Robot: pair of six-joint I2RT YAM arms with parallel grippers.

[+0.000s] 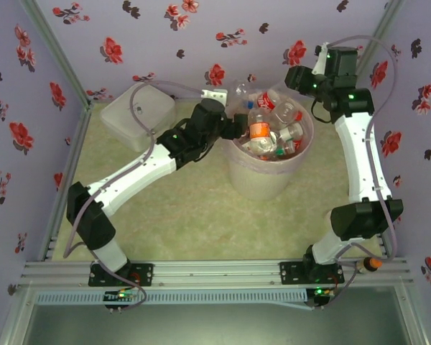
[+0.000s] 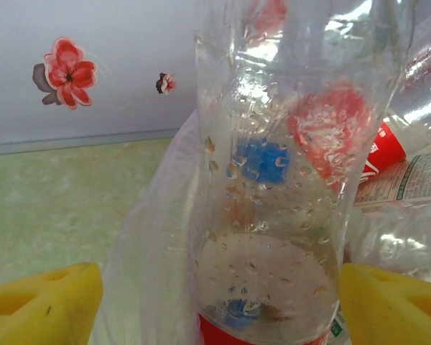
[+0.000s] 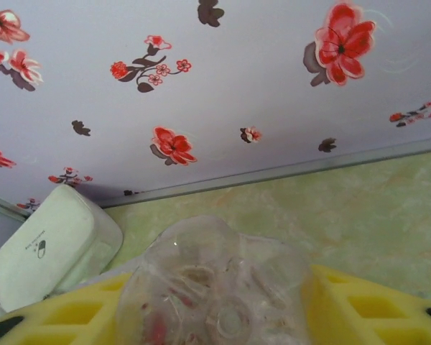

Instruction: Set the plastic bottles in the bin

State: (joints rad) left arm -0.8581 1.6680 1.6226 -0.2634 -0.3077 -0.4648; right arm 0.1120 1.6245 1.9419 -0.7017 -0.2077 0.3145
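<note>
Floral lilac walls (image 3: 237,72); L claw (image 2: 219,287) wide astride wet bottle (image 2: 273,180); R claw (image 3: 217,284) closing on lobed bottle (image 3: 223,251)

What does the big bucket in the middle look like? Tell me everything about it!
The bin is a big round bucket, pale white and plastic-looking, lined with a thin, see-through pinkish bag that comes over its rim. It stands upright on the greenish table, toward the back wall. Plastic bottles with red, orange and white on them are heaped inside, higher than the rim. The left fingers are at its left rim, and the right fingers are near its far right rim.
</note>
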